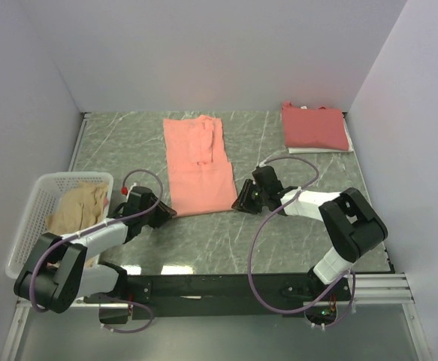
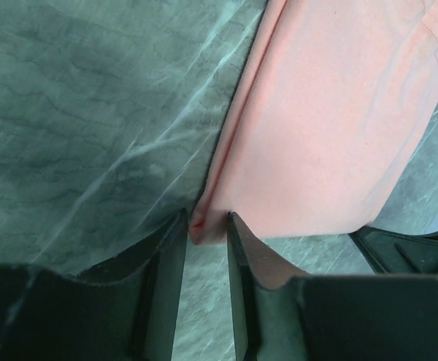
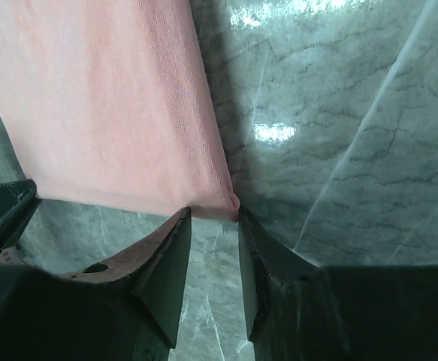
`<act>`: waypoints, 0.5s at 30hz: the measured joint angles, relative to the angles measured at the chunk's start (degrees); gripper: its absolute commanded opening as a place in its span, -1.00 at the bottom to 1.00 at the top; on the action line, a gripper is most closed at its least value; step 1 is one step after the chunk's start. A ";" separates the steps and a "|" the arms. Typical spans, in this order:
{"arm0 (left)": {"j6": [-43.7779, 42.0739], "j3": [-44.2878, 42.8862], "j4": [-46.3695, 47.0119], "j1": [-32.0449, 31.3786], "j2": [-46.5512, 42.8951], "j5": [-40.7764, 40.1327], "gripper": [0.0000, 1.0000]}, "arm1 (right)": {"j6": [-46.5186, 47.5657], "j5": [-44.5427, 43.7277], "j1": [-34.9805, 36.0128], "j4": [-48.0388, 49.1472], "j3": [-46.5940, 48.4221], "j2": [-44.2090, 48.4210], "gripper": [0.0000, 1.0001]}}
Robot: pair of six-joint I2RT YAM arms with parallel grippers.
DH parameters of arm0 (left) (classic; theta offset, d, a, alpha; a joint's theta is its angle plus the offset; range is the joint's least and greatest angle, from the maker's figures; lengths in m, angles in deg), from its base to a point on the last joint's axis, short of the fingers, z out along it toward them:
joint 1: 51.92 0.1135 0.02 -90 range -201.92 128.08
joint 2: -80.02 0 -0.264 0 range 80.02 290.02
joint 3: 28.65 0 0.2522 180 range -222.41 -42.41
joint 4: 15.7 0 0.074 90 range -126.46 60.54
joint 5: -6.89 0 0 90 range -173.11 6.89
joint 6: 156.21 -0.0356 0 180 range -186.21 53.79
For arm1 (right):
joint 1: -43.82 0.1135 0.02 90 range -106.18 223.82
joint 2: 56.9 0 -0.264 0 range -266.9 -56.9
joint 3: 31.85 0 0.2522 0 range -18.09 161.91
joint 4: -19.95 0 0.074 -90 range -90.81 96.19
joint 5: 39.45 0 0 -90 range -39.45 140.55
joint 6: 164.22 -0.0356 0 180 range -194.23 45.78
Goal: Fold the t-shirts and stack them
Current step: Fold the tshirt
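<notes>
First, at the near end of the work, the left gripper [image 2: 206,216] and the right gripper [image 3: 215,213] sit low at the two near corners of the salmon-pink knit t-shirt [image 1: 197,165]. Each pair of jaws stands narrowly apart, with bare counter visible through the gap. One hem corner lies at the mouth of each pair, and neither pair appears clamped on cloth.

Handling (judgement): the garment is light, soft and limp, with no stiffness of its own. It will sag between two holds and drag if raised unevenly. Its sides appear folded inward, so each hold must trap every layer at the corner. A pinch on the top layer alone would let the fold open. Take both near corners together and carry them level.

The shirt lies as a long strip in the middle of the counter, reaching the far edge.

The dark green marble-pattern counter [image 1: 219,248] is smooth and glossy, with light reflections, so expect cloth to slide readily. At the left edge, a white plastic mesh basket [image 1: 74,175] holds a crumpled tan garment [image 1: 80,209]. In the far right corner, a folded red t-shirt [image 1: 314,125] rests on a folded white garment [image 1: 320,150], which is the probable stacking place. Plain pale walls close the left, far and right sides.
</notes>
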 measured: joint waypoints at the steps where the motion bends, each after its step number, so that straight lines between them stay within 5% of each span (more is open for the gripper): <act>1: -0.02 0.00 0.35 0.00 0.31 0.04 -0.34 | -0.11 -0.02 0.00 0.13 -0.02 -0.04 -0.22; 10: -0.02 0.00 1.49 -0.04 1.60 0.35 -0.56 | -0.61 0.81 -0.17 2.49 -0.02 -1.29 -0.36; 15: 0.24 0.00 1.84 -0.42 2.19 0.37 -0.99 | -1.03 1.31 -0.35 3.26 -0.02 -2.16 -0.67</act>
